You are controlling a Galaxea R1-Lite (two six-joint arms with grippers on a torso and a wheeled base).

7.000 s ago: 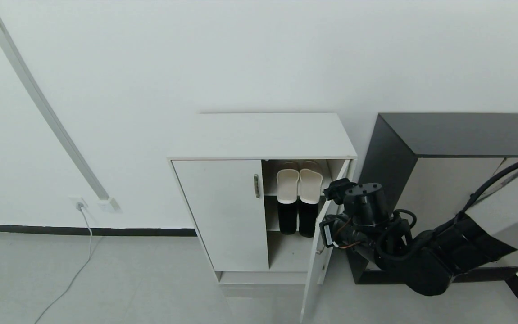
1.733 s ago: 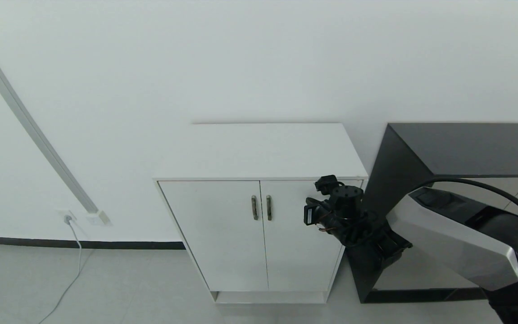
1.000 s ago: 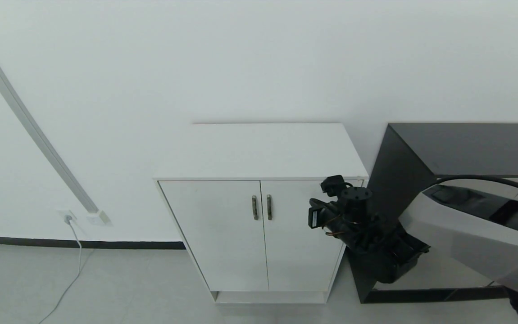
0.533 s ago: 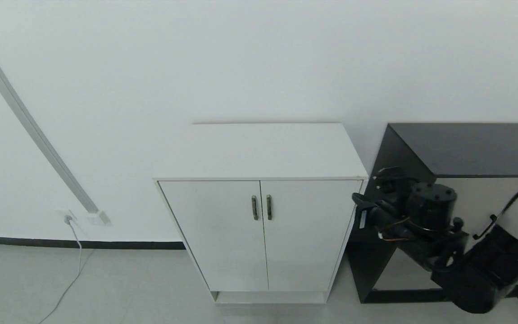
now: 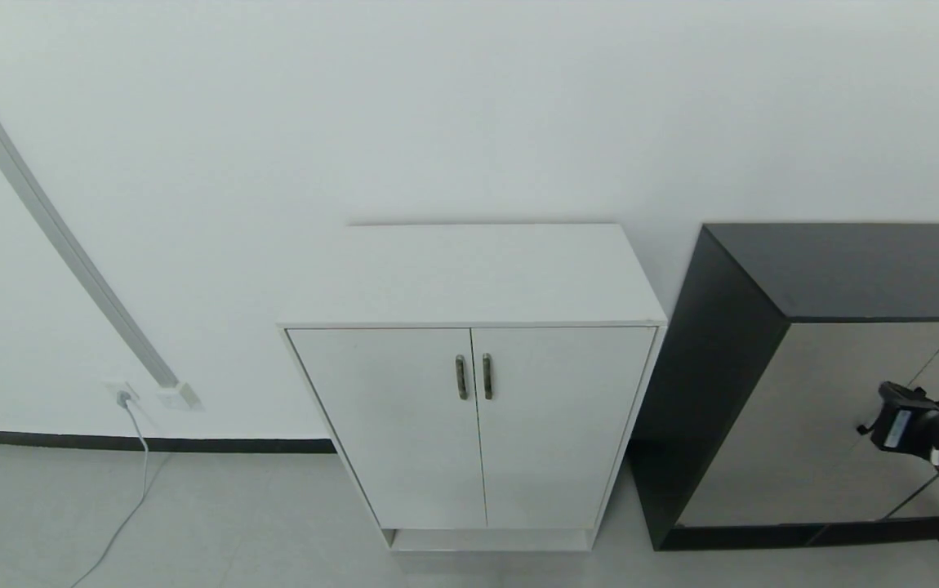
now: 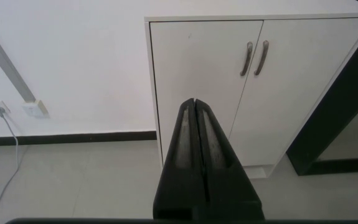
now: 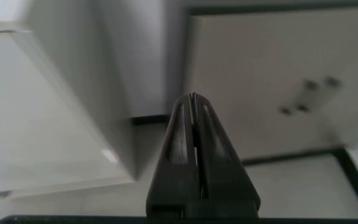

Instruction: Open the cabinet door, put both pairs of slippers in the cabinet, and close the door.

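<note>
The white cabinet stands against the wall with both doors shut flush, so its inside is hidden. Two metal handles sit side by side at the middle seam. My right arm is at the far right edge of the head view, in front of the black cabinet and well away from the white doors. My right gripper is shut with nothing in it. My left gripper is also shut and empty, held low and back from the white cabinet, whose handles face it.
A black cabinet with a light-grey front stands right beside the white one. A wall socket with a cable is at the left, below a slanted conduit. Grey floor lies open in front.
Seven seconds ago the right door stood open with slippers on the shelves; now it is shut. My right arm has pulled back from the door to the far right.
</note>
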